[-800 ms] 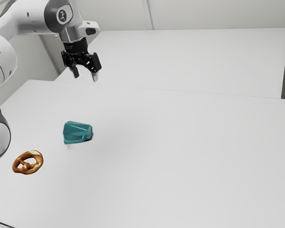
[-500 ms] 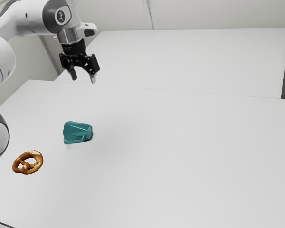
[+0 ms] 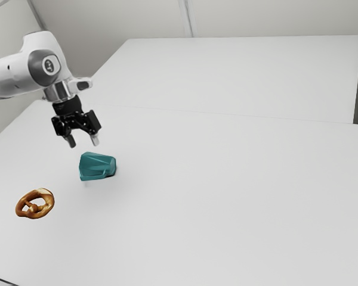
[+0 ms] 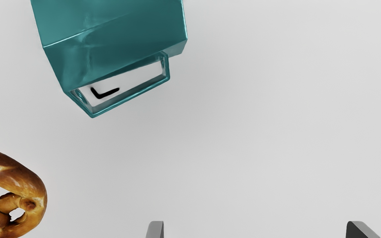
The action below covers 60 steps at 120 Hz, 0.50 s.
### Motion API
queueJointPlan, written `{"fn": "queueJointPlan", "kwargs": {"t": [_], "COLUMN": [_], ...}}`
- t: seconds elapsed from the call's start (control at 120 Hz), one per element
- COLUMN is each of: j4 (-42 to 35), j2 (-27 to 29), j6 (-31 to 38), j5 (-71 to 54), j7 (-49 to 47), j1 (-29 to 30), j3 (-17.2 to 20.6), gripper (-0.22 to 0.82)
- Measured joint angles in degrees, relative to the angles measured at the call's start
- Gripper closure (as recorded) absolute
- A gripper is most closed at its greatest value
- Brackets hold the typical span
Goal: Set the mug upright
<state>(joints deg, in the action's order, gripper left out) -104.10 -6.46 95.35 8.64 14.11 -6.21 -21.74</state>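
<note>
Above the table point(image 3: 227, 196), gripper point(image 3: 83, 142) (empty).

You had the mug point(image 3: 97, 167) lying on its side on the table point(image 3: 197, 208), its handle point(image 4: 131, 93) on the side nearer the exterior camera. Your pretzel point(image 3: 45, 194) lay on the same table, apart from the mug, closer to that camera and farther to the exterior view's left. Your gripper point(image 3: 83, 143) hung above the tabletop, near the mug.

The mug point(image 3: 96, 166), teal and faceted (handle and all), lies on its side on the counter point(image 3: 227, 202).
</note>
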Motion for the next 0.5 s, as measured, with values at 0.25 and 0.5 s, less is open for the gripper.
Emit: {"fn": "queueJointPlan", "kwargs": {"t": [0.25, 0.5], "j4": [-0.6, -3.3], "j2": [-5.0, -5.7], "j6": [9.9, 13.6], "j5": [5.7, 8.5], "j7": [5.8, 11.1], "j1": [2.7, 5.9], "j3": [-1.6, -2.0], "gripper": [0.0, 0.0]}}
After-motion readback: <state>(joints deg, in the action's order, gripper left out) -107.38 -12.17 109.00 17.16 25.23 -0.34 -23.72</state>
